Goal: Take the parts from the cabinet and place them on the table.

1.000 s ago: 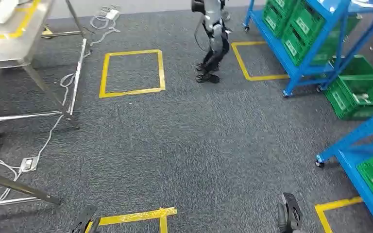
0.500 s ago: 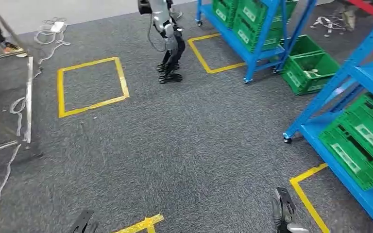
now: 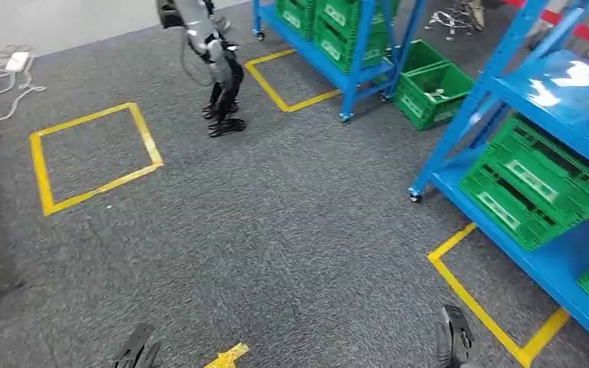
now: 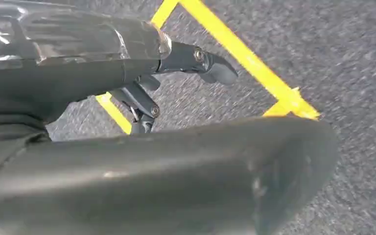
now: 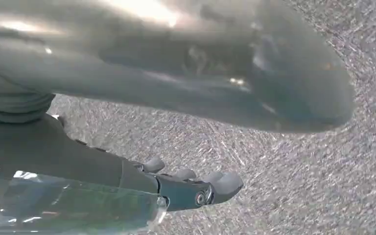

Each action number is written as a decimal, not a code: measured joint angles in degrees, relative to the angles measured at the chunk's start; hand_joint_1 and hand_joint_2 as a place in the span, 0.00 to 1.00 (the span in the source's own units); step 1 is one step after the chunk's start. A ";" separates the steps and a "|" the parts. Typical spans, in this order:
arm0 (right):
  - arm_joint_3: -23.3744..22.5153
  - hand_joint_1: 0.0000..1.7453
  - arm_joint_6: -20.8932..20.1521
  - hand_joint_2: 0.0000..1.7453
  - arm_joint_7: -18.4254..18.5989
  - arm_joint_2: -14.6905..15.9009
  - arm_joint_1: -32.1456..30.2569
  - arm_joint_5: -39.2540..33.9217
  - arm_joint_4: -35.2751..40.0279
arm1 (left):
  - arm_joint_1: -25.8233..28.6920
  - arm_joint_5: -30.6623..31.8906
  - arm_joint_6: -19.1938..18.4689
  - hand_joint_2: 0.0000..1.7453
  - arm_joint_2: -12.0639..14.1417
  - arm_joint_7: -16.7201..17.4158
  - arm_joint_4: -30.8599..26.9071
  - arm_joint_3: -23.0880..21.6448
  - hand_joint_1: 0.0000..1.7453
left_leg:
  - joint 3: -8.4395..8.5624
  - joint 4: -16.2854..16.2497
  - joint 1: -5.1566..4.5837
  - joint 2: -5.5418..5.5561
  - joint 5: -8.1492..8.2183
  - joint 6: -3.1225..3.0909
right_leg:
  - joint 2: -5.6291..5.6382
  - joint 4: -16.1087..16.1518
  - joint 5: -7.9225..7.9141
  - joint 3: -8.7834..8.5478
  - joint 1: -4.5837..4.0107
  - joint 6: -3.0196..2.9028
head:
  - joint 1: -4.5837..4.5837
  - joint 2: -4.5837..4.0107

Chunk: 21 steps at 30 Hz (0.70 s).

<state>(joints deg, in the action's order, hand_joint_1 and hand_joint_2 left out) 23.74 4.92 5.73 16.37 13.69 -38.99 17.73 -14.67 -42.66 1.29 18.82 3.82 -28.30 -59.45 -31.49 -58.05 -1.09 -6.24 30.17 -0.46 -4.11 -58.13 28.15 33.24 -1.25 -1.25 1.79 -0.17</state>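
- Left hand (image 3: pixel 136 354): hangs low at the robot's side over the carpet; nothing in it, fingers (image 4: pixel 210 66) apart.
- Right hand (image 3: pixel 454 343): also hangs low over the carpet, fingers (image 5: pixel 215 183) lying side by side and extended, holding nothing. It is the nearer hand to the rack.
- Rack (image 3: pixel 506 92): stands ahead and to the right, its long axis running away along the right side. Green crates (image 3: pixel 533 180) sit on its lower shelf; parts inside cannot be made out.
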 joint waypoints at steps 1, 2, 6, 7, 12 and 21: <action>0.04 0.00 0.02 0.00 0.02 0.18 -0.18 0.00 0.00 | -0.06 0.00 0.00 0.00 -0.02 0.00 0.00 0.00 0.00 | 0.11 0.02 0.08 -0.72 0.07 0.15 | 0.78 0.04 -0.03 0.14 -0.16 -0.11 | -0.11 0.00; 0.11 0.00 0.02 0.00 0.02 0.35 -0.47 0.00 -0.02 | -0.14 0.00 -0.02 0.00 -0.09 0.00 0.00 -0.02 0.00 | 0.31 0.22 0.15 -1.22 0.07 0.25 | 1.30 0.10 -0.03 0.15 -0.25 -0.23 | -0.18 0.00; 0.22 0.00 0.00 0.00 0.20 0.35 -0.07 -0.07 -0.04 | -0.27 0.11 -0.07 0.00 -0.26 -0.06 -0.04 0.00 0.00 | -2.15 -6.12 0.68 7.31 4.48 1.53 | 3.32 1.74 -1.07 -0.71 0.98 -1.03 | -0.48 0.00; 0.28 0.00 -0.11 0.00 0.20 0.22 0.08 -0.07 -0.02 | -0.13 0.11 -0.07 0.00 -0.26 0.13 0.00 -0.02 0.00 | -4.54 -11.04 0.82 7.31 6.65 1.85 | 4.01 1.71 -1.05 -0.69 1.05 -1.05 | -1.05 0.00; 0.37 0.00 0.00 0.00 0.24 -0.15 0.11 -0.04 -0.04 | 0.05 0.13 -0.09 0.00 -0.31 0.15 0.13 -0.04 0.00 | -4.72 -8.39 2.08 7.10 1.01 2.94 | 7.81 0.95 -0.60 -0.75 1.64 -0.35 | -1.77 0.00; 0.44 0.00 -0.07 0.00 0.37 -0.13 0.17 -0.11 -0.07 | -0.10 0.13 -0.26 0.00 -0.31 0.28 0.24 0.00 0.00 | -0.98 -0.83 2.71 7.98 -0.43 1.20 | 7.22 -2.49 1.32 2.02 1.84 2.62 | -0.98 0.00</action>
<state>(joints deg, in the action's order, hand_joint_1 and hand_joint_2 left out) 24.17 4.85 6.10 16.24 13.86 -39.10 17.66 -14.76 -42.53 1.03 18.51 4.11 -28.06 -59.45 -32.47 -58.88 1.62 1.75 29.73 0.74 3.11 -60.62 29.47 35.26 0.59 1.37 0.81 -0.17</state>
